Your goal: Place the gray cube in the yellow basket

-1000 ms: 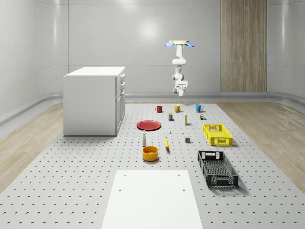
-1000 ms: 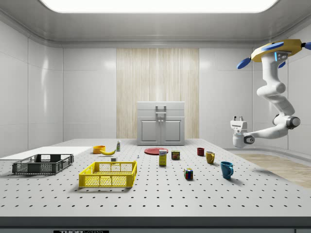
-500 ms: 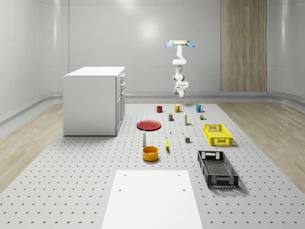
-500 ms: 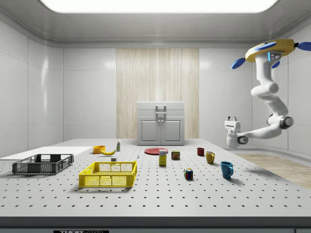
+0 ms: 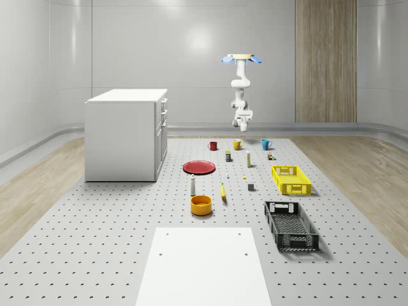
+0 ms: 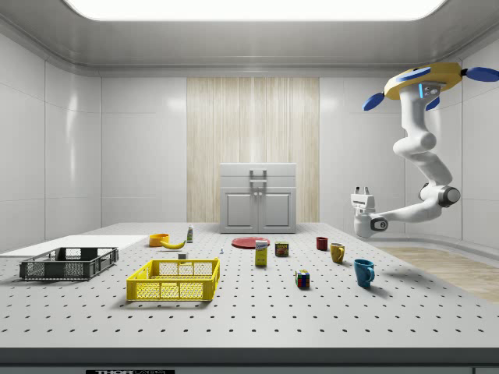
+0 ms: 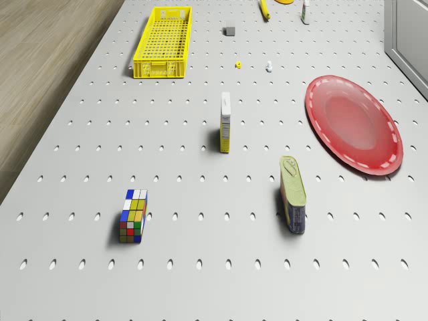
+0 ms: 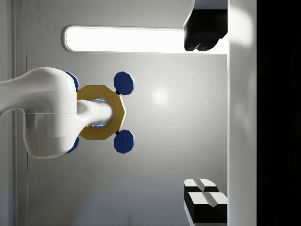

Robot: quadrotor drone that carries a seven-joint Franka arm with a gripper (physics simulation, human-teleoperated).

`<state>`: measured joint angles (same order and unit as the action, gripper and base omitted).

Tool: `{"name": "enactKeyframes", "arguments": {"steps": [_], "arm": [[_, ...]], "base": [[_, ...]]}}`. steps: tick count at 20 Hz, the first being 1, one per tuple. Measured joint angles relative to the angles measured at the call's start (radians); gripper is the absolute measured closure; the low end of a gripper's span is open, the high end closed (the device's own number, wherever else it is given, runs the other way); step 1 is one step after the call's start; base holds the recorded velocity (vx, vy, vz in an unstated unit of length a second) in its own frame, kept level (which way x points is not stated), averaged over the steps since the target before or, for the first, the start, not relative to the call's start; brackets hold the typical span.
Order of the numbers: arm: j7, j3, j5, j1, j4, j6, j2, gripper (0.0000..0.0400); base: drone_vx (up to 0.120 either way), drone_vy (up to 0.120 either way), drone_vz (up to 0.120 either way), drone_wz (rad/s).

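No brand or writing can be read on any item; the small box (image 7: 225, 122) and the tin (image 7: 293, 194) carry labels too fine to make out.

The drone (image 6: 425, 79) hovers high in the air above the far end of the table (image 5: 95, 242), over the row of mugs at the side view's right. Its arm (image 6: 417, 160) hangs down from the body, bends at the elbow and runs roughly level toward the side view's left, where the wrist turns up so the end effector (image 6: 361, 189) points toward the ceiling. In the wrist view the two fingers (image 8: 204, 28) stand well apart, spread with nothing between them, and the camera looks up at the drone's underside and the ceiling light.

The gray cube (image 5: 251, 187) sits on the table far below the end effector and well toward the near end, just beside the yellow basket (image 5: 291, 179) but not touching it; in the drone view the cube (image 7: 229, 31) lies near the basket's (image 7: 164, 40) far corner. Almost straight below the end effector stand the yellow mug (image 6: 337, 252) and blue mug (image 6: 363, 272). The red plate (image 7: 352, 124), the colour-tiled puzzle cube (image 7: 134, 215) and the black basket (image 5: 291, 225) lie lower and farther out
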<state>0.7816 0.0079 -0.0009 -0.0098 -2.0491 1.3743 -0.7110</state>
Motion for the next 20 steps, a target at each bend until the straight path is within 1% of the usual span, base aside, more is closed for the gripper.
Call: {"name": "enactKeyframes", "arguments": {"steps": [13,20], "arm": [[0.004,0.025,-0.034,-0.008,-0.007,0.01,-0.007,0.0],[0.016,0.087,-0.122,-0.027,-0.016,0.016,-0.012,0.0]], "base": [[0.12,0.0,0.0,0.0],[0.12,0.0,0.0,0.0]]}}
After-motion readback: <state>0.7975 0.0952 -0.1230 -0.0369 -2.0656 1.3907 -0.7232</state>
